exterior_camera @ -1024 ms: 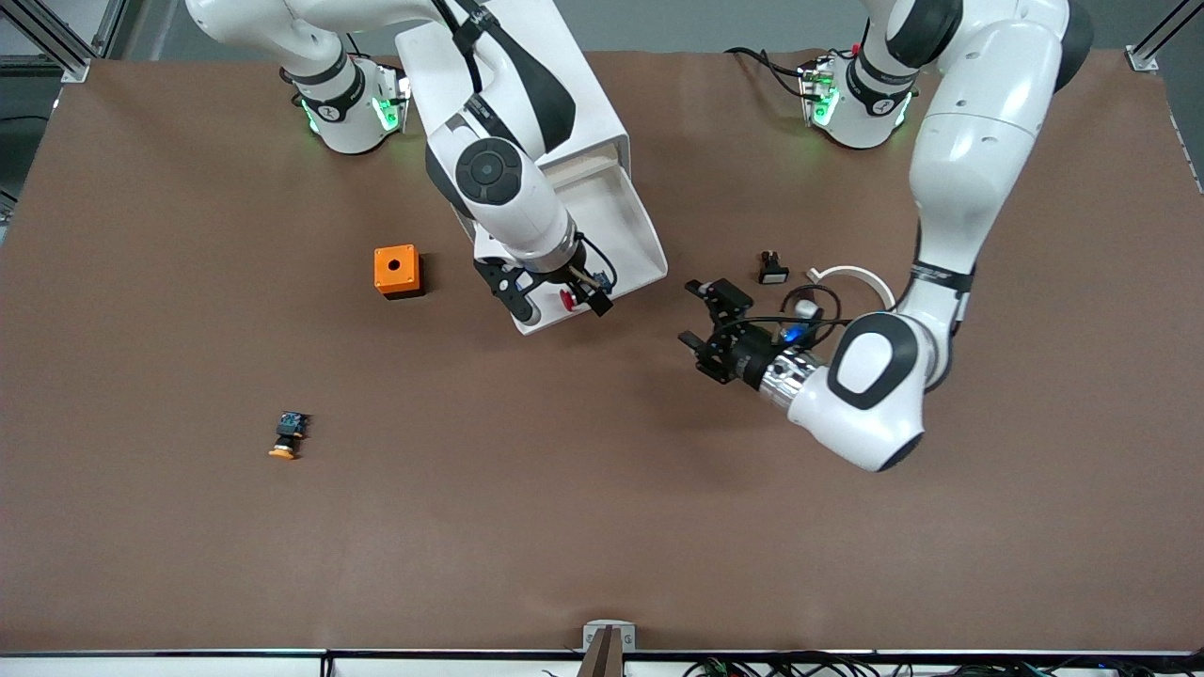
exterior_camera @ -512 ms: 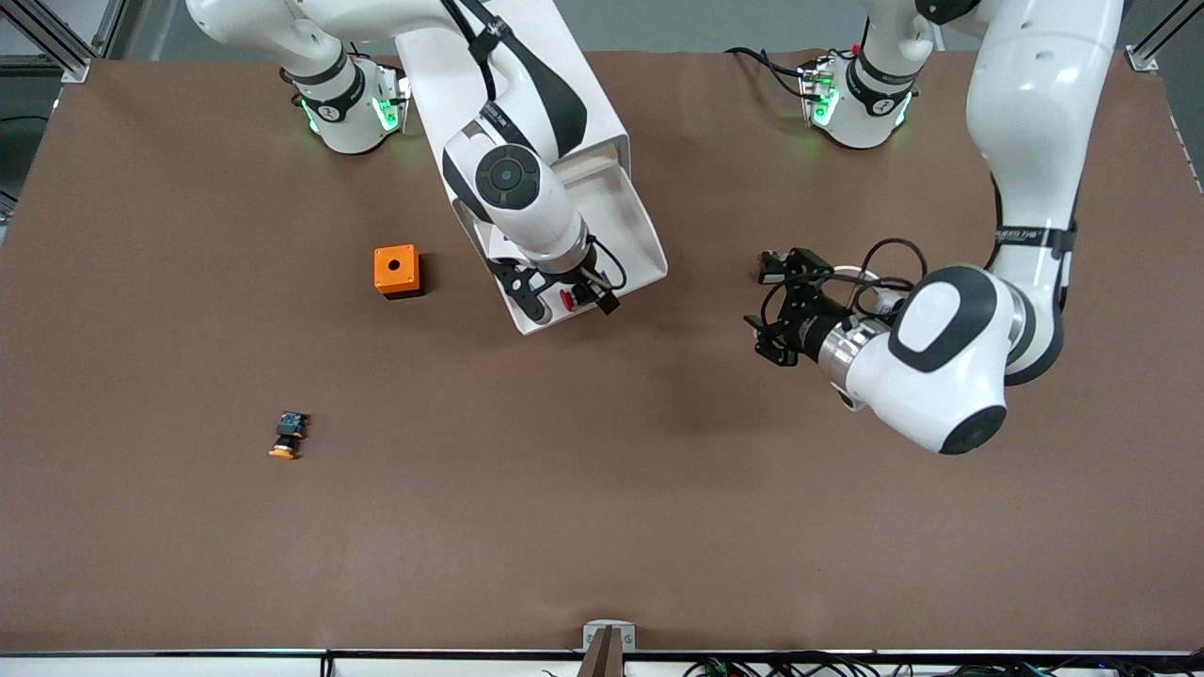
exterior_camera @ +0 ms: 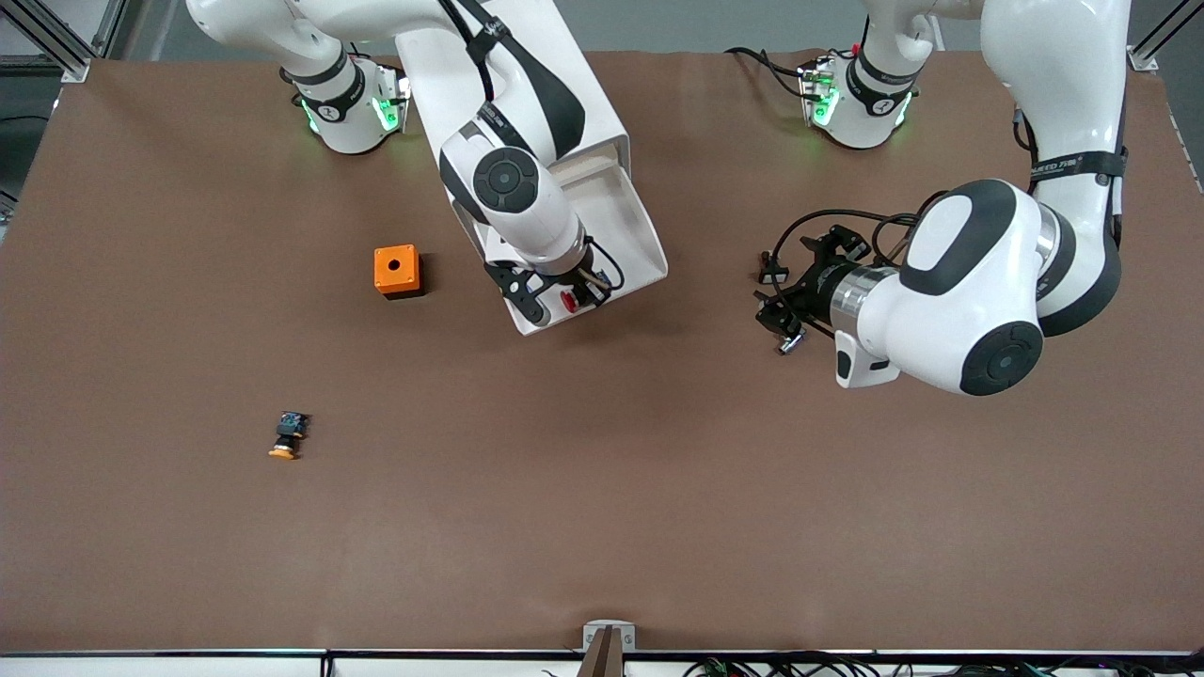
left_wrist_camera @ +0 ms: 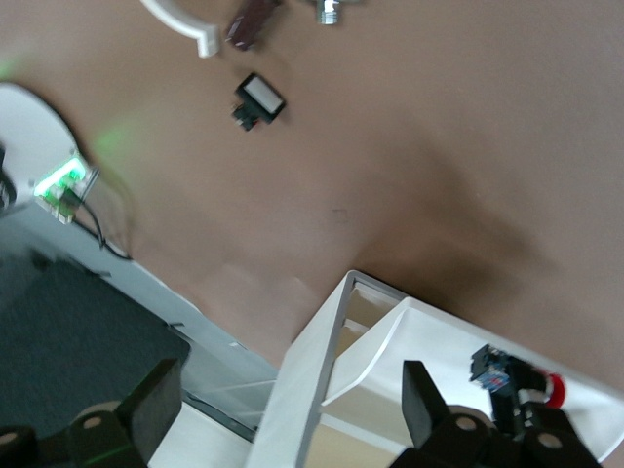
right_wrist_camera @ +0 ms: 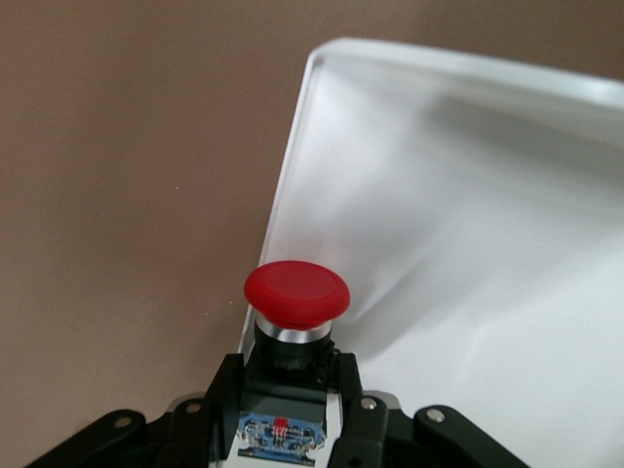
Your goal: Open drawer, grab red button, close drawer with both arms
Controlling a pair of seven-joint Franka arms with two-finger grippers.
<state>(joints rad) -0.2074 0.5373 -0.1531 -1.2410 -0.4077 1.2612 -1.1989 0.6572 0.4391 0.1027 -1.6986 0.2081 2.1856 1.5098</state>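
- Looking across from the front view, the drawer (exterior_camera: 602,235) stands pulled out of the white cabinet (exterior_camera: 527,75), which sits at the worktop (exterior_camera: 602,527) edge where the arm bases stand, between the two bases.
- The right pincer (exterior_camera: 564,299) is over the drawer's front lip, clamped on the button (exterior_camera: 569,300), whose red cap shows between the black fingers.
- The left pincer (exterior_camera: 783,306) waits over bare worktop toward the left arm's end, close to a small black switch (exterior_camera: 771,272); from this view I cannot tell how its fingers stand.
- An orange box (exterior_camera: 397,271) lies beside the cabinet toward the right arm's end, and an orange-capped switch (exterior_camera: 287,435) lies nearer the front edge.
- From the left wrist view, the left pincer (left_wrist_camera: 283,414) has its fingers well apart and empty; the open drawer (left_wrist_camera: 429,370) shows with the button (left_wrist_camera: 517,385) at its lip.
- From the right wrist view, the right pincer's fingers (right_wrist_camera: 229,390) grip the button (right_wrist_camera: 295,331) by its black body under the round red cap, with the drawer floor (right_wrist_camera: 468,244) beside it.
- Judging by its look, the button is light, rigid plastic; the smooth cap could slip, so the squarer body is the better hold.
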